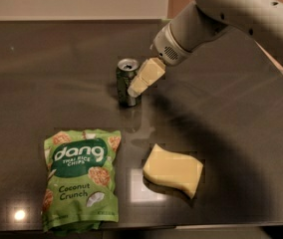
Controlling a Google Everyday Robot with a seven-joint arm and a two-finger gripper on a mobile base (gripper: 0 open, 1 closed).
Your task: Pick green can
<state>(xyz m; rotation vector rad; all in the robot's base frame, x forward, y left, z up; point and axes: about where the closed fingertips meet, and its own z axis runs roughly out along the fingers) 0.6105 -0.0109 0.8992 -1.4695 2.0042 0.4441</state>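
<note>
Chip bag [81, 178], yellow sponge [174, 171], dark table [42, 73].
</note>
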